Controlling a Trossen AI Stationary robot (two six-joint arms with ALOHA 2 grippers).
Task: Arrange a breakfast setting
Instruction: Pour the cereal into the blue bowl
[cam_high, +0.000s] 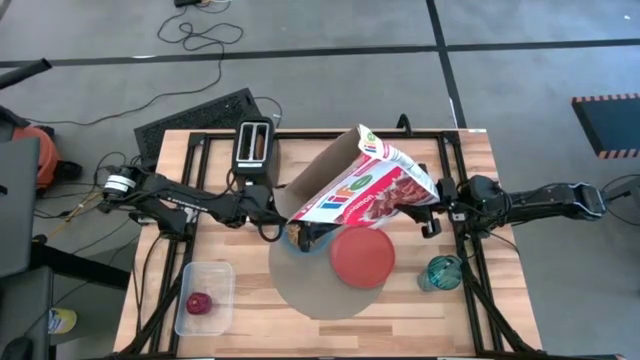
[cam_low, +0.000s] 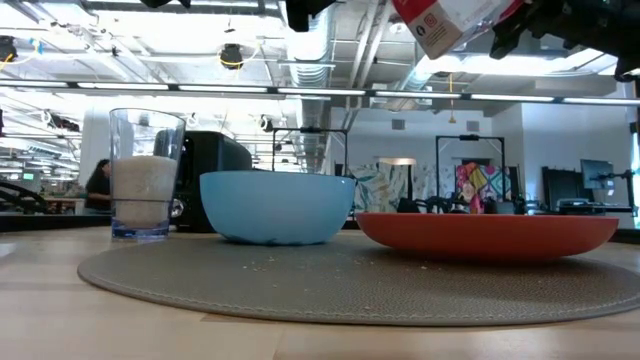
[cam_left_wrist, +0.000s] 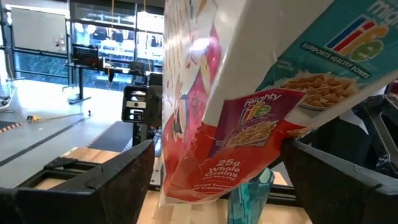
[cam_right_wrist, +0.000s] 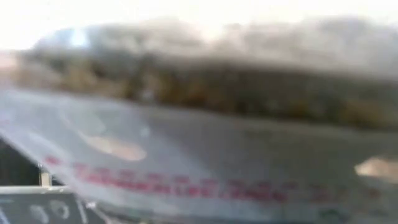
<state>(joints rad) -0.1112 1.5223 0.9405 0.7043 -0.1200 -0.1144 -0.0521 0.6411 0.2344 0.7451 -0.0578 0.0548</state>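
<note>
Cereal box (cam_high: 365, 185) is held tilted above the mat (cam_high: 320, 285) – clamped by the right gripper (cam_high: 432, 192); left gripper (cam_high: 285, 215) spread wide beside it. On the mat: bowl (cam_high: 300, 240), plate (cam_high: 362, 256). Apple (cam_high: 199, 302) sits in tub (cam_high: 188, 318), well left of the mat. Glass (cam_high: 443, 271) stands just right.

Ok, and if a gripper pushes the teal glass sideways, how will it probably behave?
The teal glass is tall and narrow, so a push high on it would likely tip it rather than slide it. It looks empty, so tipping it probably wouldn't cause a spill. Its smooth walls look slippery and are probably breakable.
</note>
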